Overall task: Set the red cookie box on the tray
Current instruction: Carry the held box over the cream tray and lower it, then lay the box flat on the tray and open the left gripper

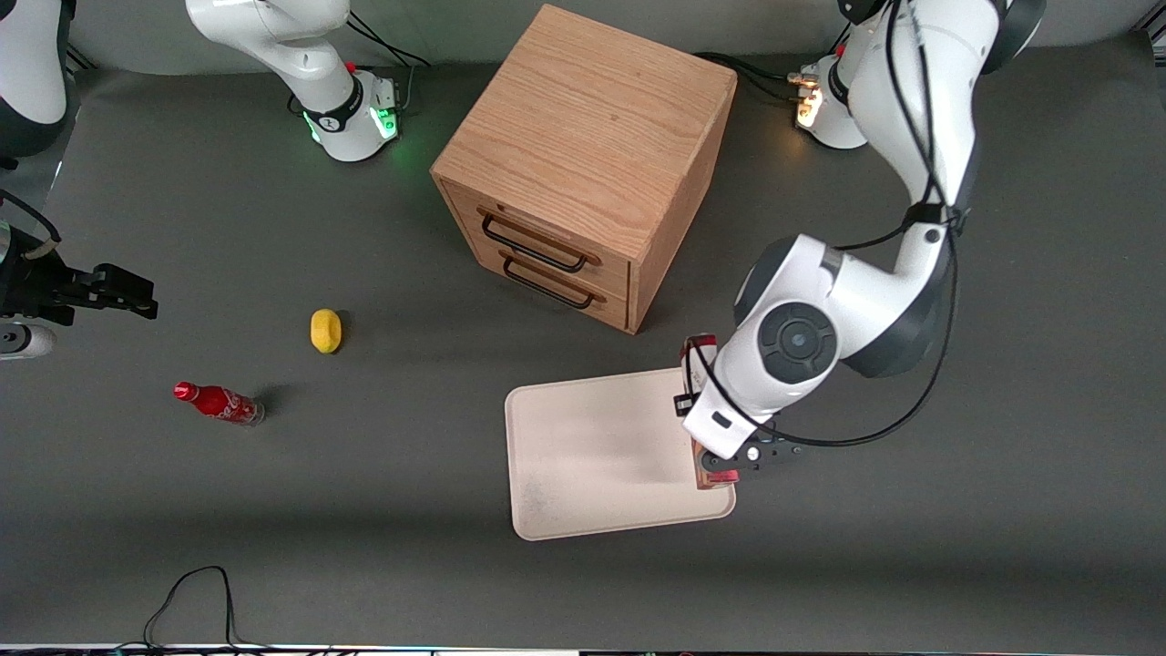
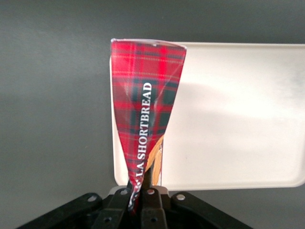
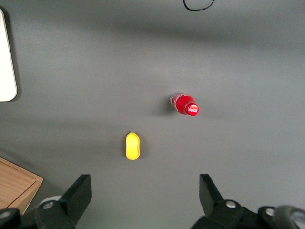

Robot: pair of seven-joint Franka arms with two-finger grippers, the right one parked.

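The end effector (image 2: 141, 193) of the working arm hangs over the edge of the tray (image 1: 583, 456) that faces the working arm's end of the desk (image 1: 1002, 510), its two fingers pinching the red cookie box (image 2: 143, 114) about its middle. In the wrist view the box runs straight out from the fingers, tartan-patterned with white lettering along it, its held middle squeezed thin and the end in view wide. It lies along the tray's short rim, partly over the cream surface and partly over the dark desk; whether it touches the tray cannot be told. In the front view only the two ends of the box (image 1: 700, 351) show past the arm's wrist. A wooden cabinet (image 1: 588, 164) with two drawers stands farther from the front camera than the tray. Toward the parked arm's end lie a small yellow object (image 1: 325, 330) and a red soda bottle (image 1: 219, 403) on its side.
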